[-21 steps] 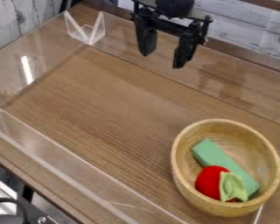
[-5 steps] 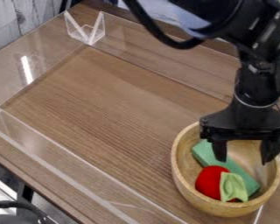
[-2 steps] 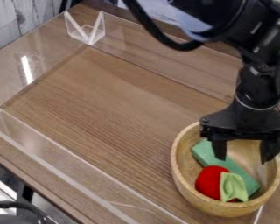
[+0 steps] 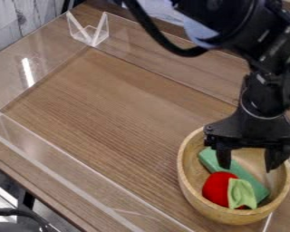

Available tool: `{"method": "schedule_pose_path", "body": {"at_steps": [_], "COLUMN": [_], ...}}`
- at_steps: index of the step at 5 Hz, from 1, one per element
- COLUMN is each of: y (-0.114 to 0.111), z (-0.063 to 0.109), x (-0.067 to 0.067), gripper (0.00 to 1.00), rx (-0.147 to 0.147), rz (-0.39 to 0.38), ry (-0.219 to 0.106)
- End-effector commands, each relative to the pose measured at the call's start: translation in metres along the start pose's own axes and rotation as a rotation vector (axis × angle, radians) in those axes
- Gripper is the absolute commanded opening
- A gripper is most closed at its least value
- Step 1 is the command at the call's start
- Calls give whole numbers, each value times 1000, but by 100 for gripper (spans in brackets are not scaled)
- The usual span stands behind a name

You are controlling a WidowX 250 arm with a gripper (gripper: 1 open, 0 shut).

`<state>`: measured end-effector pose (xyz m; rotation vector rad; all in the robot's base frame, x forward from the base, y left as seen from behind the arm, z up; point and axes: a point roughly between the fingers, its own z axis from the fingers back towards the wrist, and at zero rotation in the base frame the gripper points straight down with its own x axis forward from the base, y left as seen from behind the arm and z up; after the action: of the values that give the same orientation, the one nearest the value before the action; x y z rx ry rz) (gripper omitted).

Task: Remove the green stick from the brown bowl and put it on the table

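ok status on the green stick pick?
Gripper open, poised over the tan wooden bowl. Green rectangular stick lies in the bowl, not gripped. Red strawberry toy sits beside it, close quarters.

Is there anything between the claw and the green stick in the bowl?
No. In the camera view the open claw hangs right over the green stick in the brown bowl, with nothing between. The red strawberry toy sits beside the stick.

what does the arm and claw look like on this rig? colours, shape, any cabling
The arm is glossy black with rounded, bulky links; a light blue-grey patch shows near the top, too blurred to identify. A narrower black wrist section leads to the claw, also all black: a flat crossbar with two slim straight fingers. A black cable loops beside the upper arm. No markings are legible.
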<state>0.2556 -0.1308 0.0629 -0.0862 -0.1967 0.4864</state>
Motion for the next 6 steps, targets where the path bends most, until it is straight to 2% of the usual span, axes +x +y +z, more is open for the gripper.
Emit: {"method": "schedule_pose_path", "body": {"at_steps": [1, 3, 5, 6], "y": [-1, 7, 13, 13], "z": [1, -16, -31, -32], "x": [-1, -7, -11, -12], "gripper": [100, 100, 100, 0], "rx": [-6, 44, 79, 86], "rz": [46, 113, 152, 156], "ry": [-17, -7, 5, 2]}}
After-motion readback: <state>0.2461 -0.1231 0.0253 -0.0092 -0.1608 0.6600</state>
